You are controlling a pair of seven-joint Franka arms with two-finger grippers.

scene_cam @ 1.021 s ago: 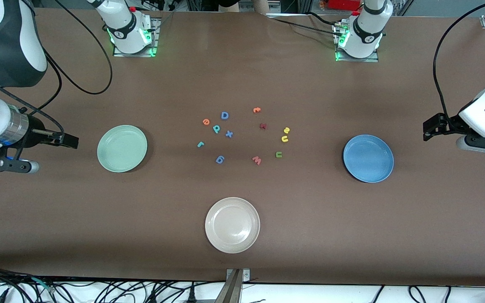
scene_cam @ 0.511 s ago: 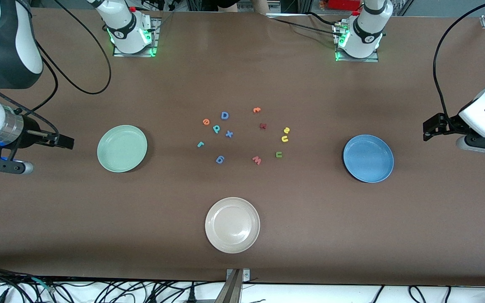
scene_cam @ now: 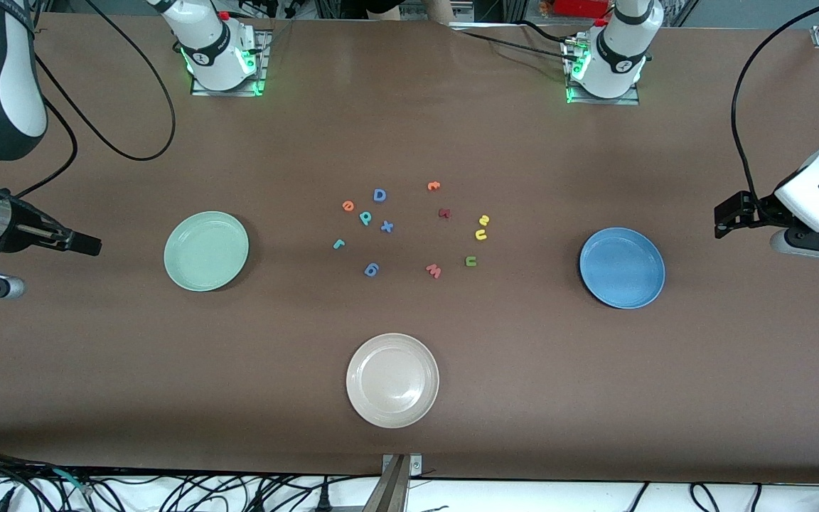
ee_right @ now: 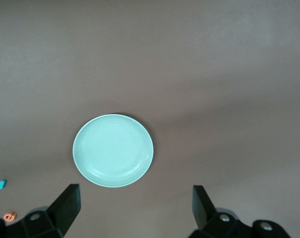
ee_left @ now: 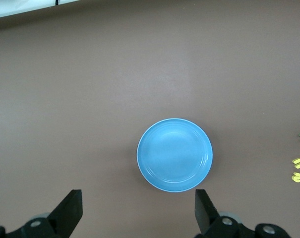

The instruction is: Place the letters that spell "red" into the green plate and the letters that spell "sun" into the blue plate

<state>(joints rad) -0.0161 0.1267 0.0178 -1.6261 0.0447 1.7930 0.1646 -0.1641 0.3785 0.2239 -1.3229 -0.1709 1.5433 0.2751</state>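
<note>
Green plate (scene_cam: 206, 251): round, pale mint, empty, toward the right arm's end. Blue plate (scene_cam: 622, 267): round, empty, toward the left arm's end. Between them, flat on the table, are scattered orange "e" (scene_cam: 348, 206), teal "d" (scene_cam: 365, 217), teal "r" (scene_cam: 338, 244), yellow "s" (scene_cam: 483, 220), yellow "u" (scene_cam: 480, 234), green "n" (scene_cam: 470, 262).

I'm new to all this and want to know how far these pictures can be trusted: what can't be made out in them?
- Dark red letter, front view: too small to read.
- Teal letter beside the orange e: d or p, cannot tell.
- Right gripper, front view: its arm is cut off by the edge.
- Left gripper, left wrist view: only the open fingertips show, the rest cut off.
- Most letters lie outside both wrist views.
</note>
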